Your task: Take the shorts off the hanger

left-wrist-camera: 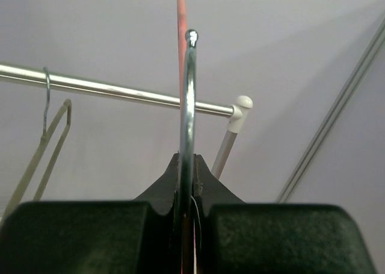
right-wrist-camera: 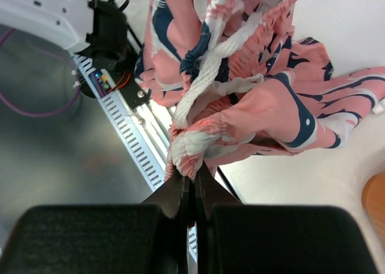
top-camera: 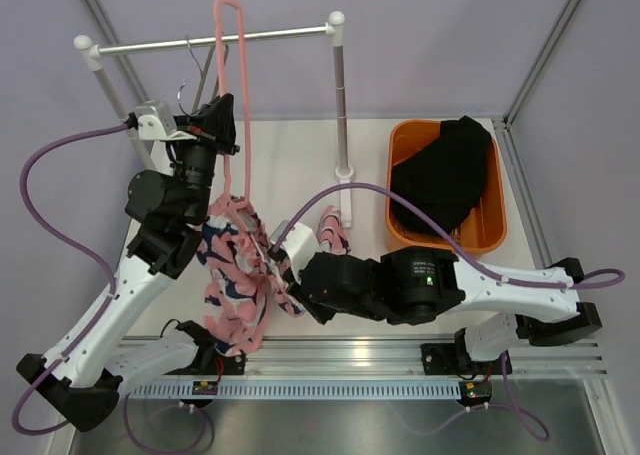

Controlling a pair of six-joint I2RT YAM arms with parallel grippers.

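Right gripper [right-wrist-camera: 189,179] clenched on bunched waistband of shorts [right-wrist-camera: 240,105]. Left gripper [left-wrist-camera: 187,183] clamped on hanger [left-wrist-camera: 190,105] hook. Shorts hang from hanger over worktop [top-camera: 300,165], left side. Fabric likely light, limp, stretchy; waistband best hold; drawstring [right-wrist-camera: 210,69] may snag.

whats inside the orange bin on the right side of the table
A heap of black fabric fills most of the orange bin. Bare orange shows only at its near end, far left corner and both sides. Anything under the fabric is covered and cannot be seen.
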